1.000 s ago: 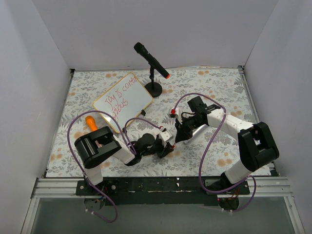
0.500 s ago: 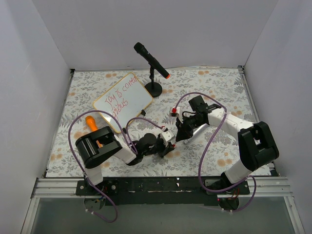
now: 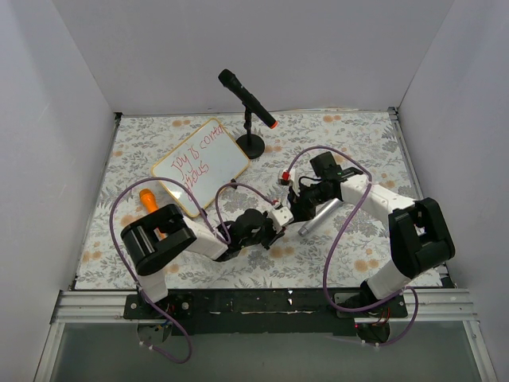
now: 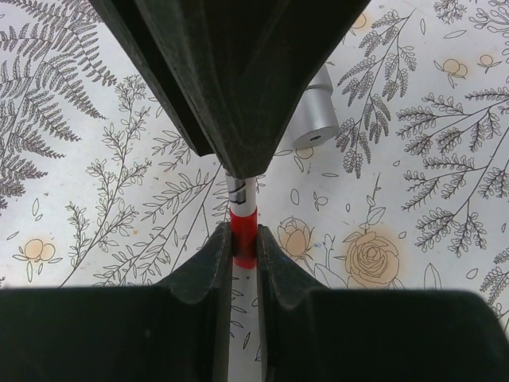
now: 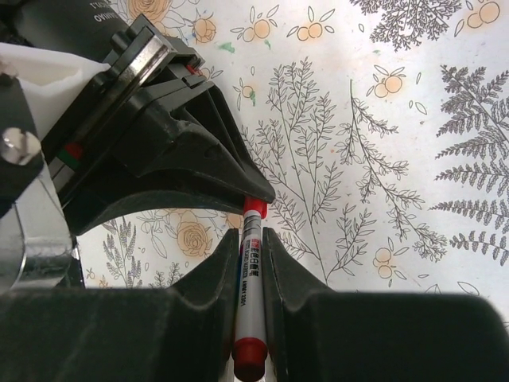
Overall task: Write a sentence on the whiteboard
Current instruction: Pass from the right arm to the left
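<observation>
Since the earlier frame, the left gripper (image 4: 244, 239) has shifted slightly toward the far side, still beside the right gripper (image 5: 251, 239), and its jaws have closed in. The right gripper has moved slightly toward the far side, exposing more of the silver cylinder (image 3: 312, 216).

The whiteboard (image 3: 225, 163) lies flat on the far-left part of the tabletop (image 3: 358, 159), rotated so its long edges run diagonally. The sentence (image 3: 195, 157) runs across it in two slanted red lines. Both grippers are well apart from the board, to its near right.

A black microphone (image 3: 247, 99) on a round-based stand is just beside the board's far-right corner. An orange object (image 3: 148, 199) lies near the board's near-left corner, partly hidden by the left arm.

At the centre of the tabletop the two grippers face each other tip to tip. A marker (image 5: 248, 302) with a white body and red ends spans both. The left jaws are clenched on its red end. The right jaws are clenched on its white body. The silver cylinder lies on the tabletop just beside the right gripper, on its near-right side.
</observation>
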Action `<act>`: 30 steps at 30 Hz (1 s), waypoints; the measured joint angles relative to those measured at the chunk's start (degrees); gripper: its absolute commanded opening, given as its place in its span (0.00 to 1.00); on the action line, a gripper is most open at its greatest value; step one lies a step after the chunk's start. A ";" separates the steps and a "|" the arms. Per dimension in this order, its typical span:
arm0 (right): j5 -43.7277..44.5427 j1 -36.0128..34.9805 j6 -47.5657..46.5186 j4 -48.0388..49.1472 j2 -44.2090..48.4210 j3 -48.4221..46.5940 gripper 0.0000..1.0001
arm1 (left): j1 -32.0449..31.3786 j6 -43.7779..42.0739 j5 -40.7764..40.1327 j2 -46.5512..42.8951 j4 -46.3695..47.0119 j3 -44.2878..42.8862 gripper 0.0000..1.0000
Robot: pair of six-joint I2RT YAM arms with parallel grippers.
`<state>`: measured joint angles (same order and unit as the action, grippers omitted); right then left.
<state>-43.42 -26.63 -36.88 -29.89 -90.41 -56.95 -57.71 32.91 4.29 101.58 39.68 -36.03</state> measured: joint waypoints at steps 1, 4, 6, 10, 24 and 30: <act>0.00 0.00 -0.07 -0.02 0.02 -0.07 0.01 | 0.04 -0.15 0.00 -0.11 -0.15 0.00 0.00; -0.33 0.04 -0.11 -0.20 0.20 -0.17 0.01 | 0.07 -0.13 0.02 -1.18 -1.22 0.26 0.00; -1.53 0.07 0.02 -0.37 0.83 -0.20 0.01 | 0.11 -0.04 0.07 -3.39 -0.79 2.14 0.00; -5.81 0.04 0.33 -1.14 2.82 -0.28 0.01 | 0.07 0.96 0.50 -10.69 0.70 7.63 0.00; -10.95 3.52 -4.00 -11.52 4.09 -3.72 0.65 | -0.55 7.48 4.33 -18.71 1.44 10.05 0.00; -12.79 7.26 -7.43 -17.14 5.16 -9.90 0.70 | -0.63 9.35 5.18 -18.80 -1.27 9.75 0.00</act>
<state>-56.21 -19.38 -44.31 -47.03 -85.25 -66.85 -58.35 42.26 9.47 82.78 38.41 -26.28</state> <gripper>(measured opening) 0.690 0.105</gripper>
